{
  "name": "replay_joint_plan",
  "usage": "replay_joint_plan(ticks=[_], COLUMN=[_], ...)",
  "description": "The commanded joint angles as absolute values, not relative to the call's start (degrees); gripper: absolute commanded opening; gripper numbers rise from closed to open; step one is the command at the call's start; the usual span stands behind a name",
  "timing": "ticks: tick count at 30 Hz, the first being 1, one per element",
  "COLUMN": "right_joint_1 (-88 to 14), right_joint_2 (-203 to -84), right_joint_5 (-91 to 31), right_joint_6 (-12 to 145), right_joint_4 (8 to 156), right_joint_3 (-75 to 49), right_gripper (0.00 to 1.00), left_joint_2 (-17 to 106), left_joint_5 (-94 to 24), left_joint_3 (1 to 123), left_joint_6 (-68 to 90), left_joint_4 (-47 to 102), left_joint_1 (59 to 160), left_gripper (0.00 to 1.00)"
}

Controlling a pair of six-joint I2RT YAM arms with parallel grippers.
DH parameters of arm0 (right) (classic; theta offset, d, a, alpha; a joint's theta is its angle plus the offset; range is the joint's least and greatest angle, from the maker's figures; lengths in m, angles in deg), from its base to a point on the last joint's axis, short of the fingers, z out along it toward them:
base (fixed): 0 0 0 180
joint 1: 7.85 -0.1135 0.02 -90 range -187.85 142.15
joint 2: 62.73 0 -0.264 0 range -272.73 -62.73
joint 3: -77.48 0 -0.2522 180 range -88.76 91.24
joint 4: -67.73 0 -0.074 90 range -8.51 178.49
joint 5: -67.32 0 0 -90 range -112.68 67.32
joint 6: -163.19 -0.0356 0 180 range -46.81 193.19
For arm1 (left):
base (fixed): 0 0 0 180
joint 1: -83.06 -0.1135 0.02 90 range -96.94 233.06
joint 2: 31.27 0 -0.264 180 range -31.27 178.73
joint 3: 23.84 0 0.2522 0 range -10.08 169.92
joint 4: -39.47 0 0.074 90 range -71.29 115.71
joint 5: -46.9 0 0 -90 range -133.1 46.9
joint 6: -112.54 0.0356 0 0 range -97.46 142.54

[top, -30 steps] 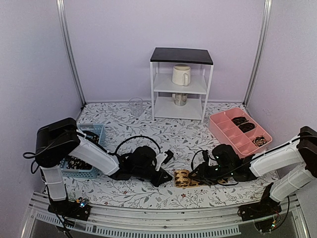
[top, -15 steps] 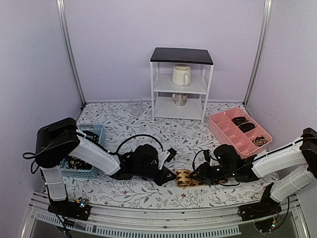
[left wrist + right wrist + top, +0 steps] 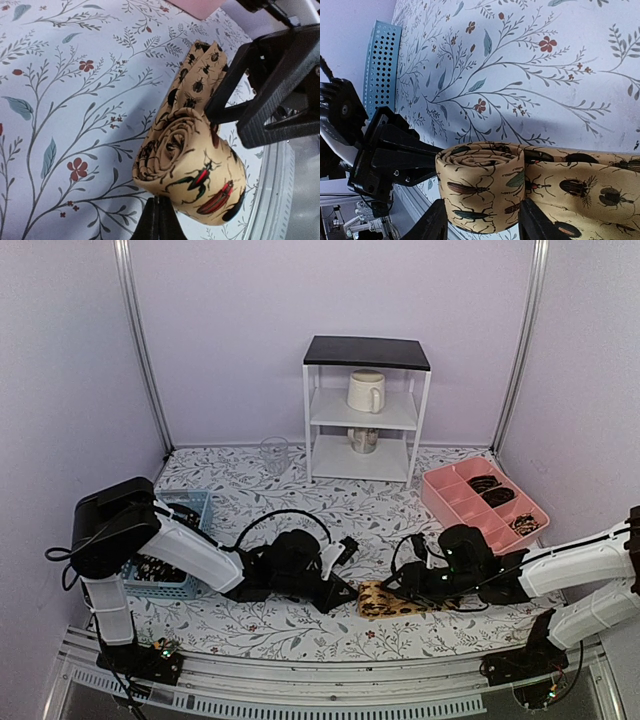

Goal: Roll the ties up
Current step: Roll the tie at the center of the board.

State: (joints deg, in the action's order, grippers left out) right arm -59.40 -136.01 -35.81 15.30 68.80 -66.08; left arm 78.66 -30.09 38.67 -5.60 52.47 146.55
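white shelf (image 3: pixel 335 412) holds a cream mug (image 3: pixel 366 391); blue basket (image 3: pixel 196 502) left, pink tray (image 3: pixel 452 495) right.

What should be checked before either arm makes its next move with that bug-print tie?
1. Rolled part of the tan tie is loose, with uneven layers: not ok.
2. Left gripper is shut, with its tips against the end of the roll: ok. Whether it pinches fabric: cannot tell.
3. Right gripper has a finger on each side of the roll: ok. Whether it presses on the roll or stands free: cannot tell.
4. Unrolled tail lies flat and untwisted: ok.
5. Rolling finished: not ok, the tail is not yet rolled up.
6. Pink tray has free compartments: ok.
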Motion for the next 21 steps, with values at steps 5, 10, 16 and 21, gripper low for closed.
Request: replay_joint_plan(ticks=[5,10,16,21], right_joint_1=[-61.4,-61.6,-61.6,-61.5], right_joint_2=[-141.8,-143.6,-141.2,-139.4], right_joint_5=[-36.5,-34.8,-31.9,-30.7], right_joint_6=[17.1,17.4,16.6,15.7], right_joint_4=[71.2,73.6,73.7,72.9], right_joint_3=[-61.0,-60.4,-63.4,-65.9], right_gripper=[0.53,0.46,0.37,0.36], left_joint_2=[79.1,78.7,77.9,77.1], left_joint_5=[-29.9,-30.1,-30.9,-31.7], left_joint_3=[39.9,39.8,40.0,40.5], left_joint_6=[-5.3,-5.2,-5.2,-5.7], left_joint_4=[53.0,52.9,52.1,50.7], left_joint_1=[147.8,147.8,147.8,147.8], left_gripper=[0.0,0.0,0.0,0.09])
